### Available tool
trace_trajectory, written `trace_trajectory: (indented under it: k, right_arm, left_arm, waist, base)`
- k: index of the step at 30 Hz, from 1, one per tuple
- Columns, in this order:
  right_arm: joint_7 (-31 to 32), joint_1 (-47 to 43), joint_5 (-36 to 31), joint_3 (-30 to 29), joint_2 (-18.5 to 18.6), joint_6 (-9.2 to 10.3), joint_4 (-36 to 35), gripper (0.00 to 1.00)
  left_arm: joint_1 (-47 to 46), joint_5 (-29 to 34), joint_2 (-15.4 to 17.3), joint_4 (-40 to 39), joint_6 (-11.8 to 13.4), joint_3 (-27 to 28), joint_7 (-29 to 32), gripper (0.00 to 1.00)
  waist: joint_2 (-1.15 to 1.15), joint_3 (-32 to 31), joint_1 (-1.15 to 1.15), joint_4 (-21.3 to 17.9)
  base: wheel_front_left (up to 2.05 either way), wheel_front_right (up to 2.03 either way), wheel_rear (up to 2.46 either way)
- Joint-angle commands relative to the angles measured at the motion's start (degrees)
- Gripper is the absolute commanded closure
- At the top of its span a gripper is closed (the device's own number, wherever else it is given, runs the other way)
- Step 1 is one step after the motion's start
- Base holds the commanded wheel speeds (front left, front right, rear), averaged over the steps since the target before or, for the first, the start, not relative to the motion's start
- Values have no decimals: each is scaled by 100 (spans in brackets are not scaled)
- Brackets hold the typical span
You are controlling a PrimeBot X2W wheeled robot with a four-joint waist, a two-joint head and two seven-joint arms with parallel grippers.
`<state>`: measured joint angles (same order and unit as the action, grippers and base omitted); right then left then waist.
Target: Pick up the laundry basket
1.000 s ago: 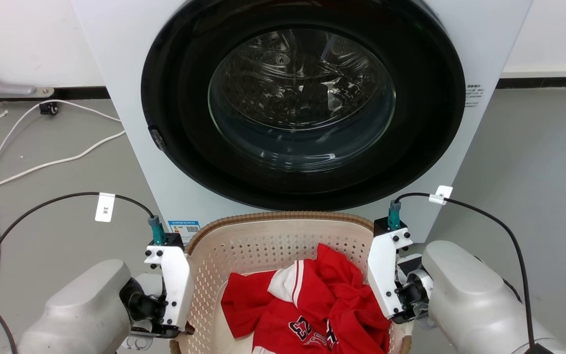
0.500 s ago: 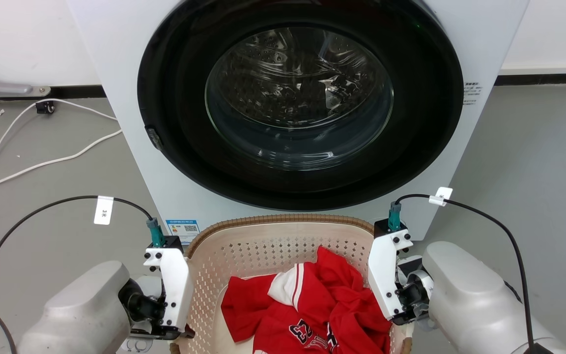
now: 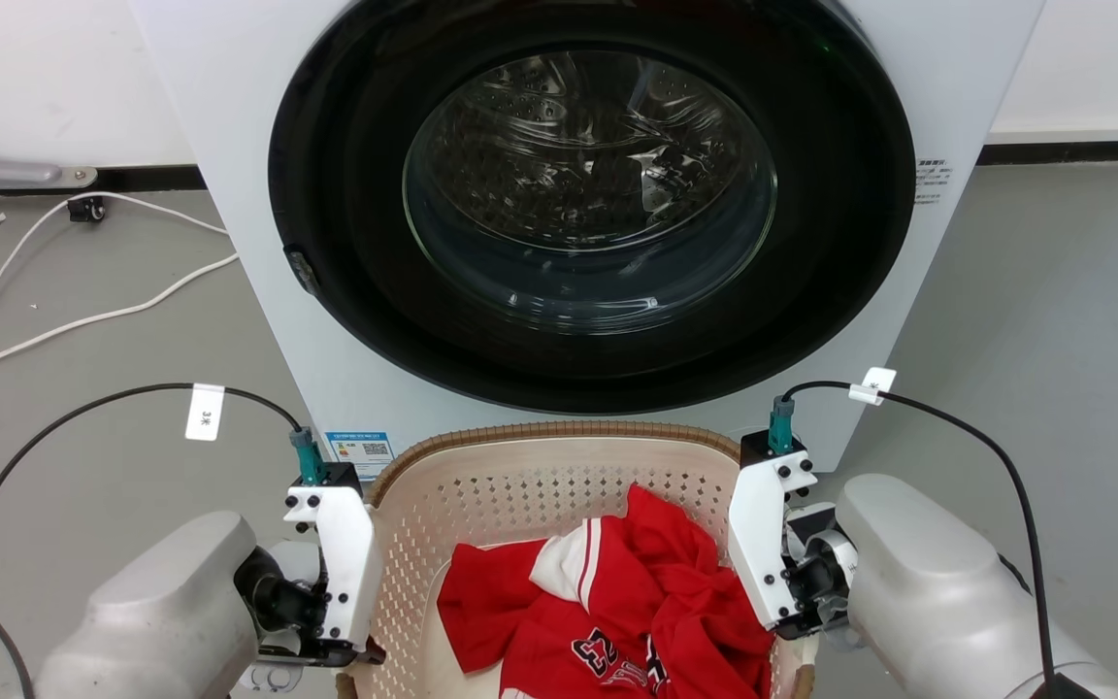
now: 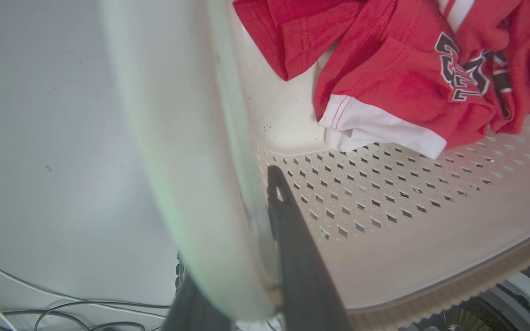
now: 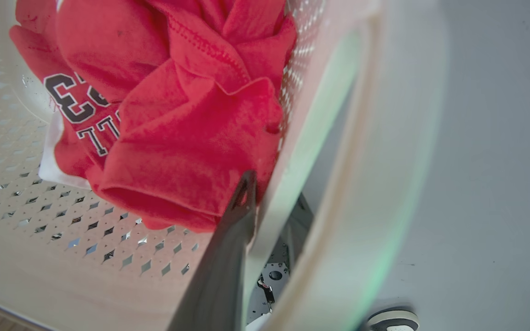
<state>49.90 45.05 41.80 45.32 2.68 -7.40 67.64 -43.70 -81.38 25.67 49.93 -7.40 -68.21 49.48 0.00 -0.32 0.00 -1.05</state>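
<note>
Left wrist view gives me the left gripper (image 4: 242, 257) set narrow across the left side wall of the laundry basket (image 3: 540, 432); one dark finger (image 4: 292, 239) lies flat against the perforated inside face, the other sits outside behind the pale wall, and the plastic is pinched between them. Right wrist view shows my right gripper (image 5: 272, 220) doing likewise on the opposite wall; its inner finger (image 5: 228, 257) presses the inside face just beside a fold of the red jersey (image 3: 617, 602), and I cannot tell whether it touches the cloth.

From the head, I see the basket low in the middle between both wrists, its far brown rim just in front of the washing machine (image 3: 248, 194); I cannot tell whether it touches the floor (image 3: 1054, 320). The jersey lies bunched on the basket bottom, dark numbering showing. The machine's round door (image 3: 588, 184) is closed, right behind the basket; a white cable (image 3: 83, 320) trails over the grey floor to my left, well apart from the basket.
</note>
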Motion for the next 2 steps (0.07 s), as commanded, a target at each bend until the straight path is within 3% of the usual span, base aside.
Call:
trace_trajectory:
  k: [1, 2]
  right_arm:
    - [-14, 86, -4, 36, 37, -16, 12, 100]
    - [-23, 95, 8, 39, 37, -16, 21, 100]
  left_arm:
    - [-80, -26, 9, 19, -13, 24, -31, 100]
    - [-85, -32, 0, 32, -13, 44, -44, 100]
  waist:
    - [0, 2, 0, 0]
    - [0, 6, 0, 0]
  base:
    - [0, 0, 0]
    - [0, 0, 0]
